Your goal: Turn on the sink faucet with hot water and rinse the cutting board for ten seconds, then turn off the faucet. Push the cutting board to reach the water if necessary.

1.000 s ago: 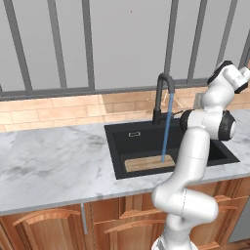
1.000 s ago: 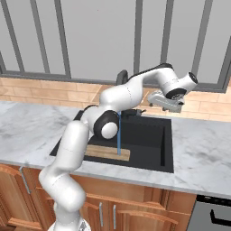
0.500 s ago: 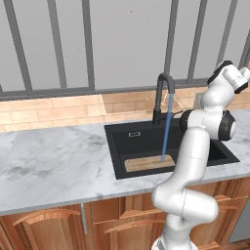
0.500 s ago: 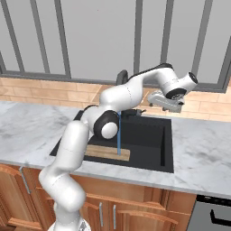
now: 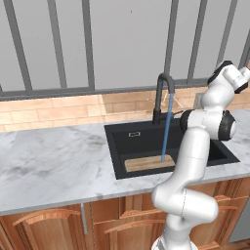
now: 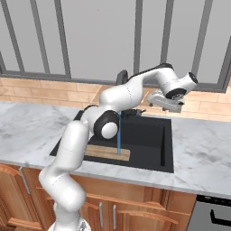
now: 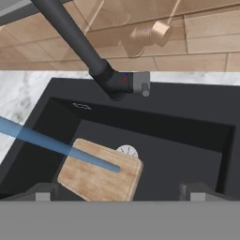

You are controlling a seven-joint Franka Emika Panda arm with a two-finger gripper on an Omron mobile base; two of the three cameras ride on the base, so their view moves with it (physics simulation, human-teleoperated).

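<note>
Water (image 5: 166,131) runs in a thin blue stream from the black gooseneck faucet (image 5: 163,95) onto the right end of the tan cutting board (image 5: 148,162), which lies flat at the front of the black sink (image 5: 137,139). In the hand view the water (image 7: 60,146) lands on the cutting board (image 7: 100,175) beside the drain (image 7: 127,150), and the faucet's lever (image 7: 141,84) sticks out from its base. My gripper (image 6: 168,103) hovers above the sink's back right, right of the faucet. Its fingertips (image 7: 43,192) stand wide apart, open and holding nothing.
Grey marble counter (image 5: 53,161) flanks the sink on both sides, with a brick backsplash (image 5: 58,110) and barred window behind. A copper-coloured reflection of the faucet shows on the backsplash behind it. Wooden cabinets (image 5: 53,224) lie below; a dark appliance (image 6: 212,213) is at lower right.
</note>
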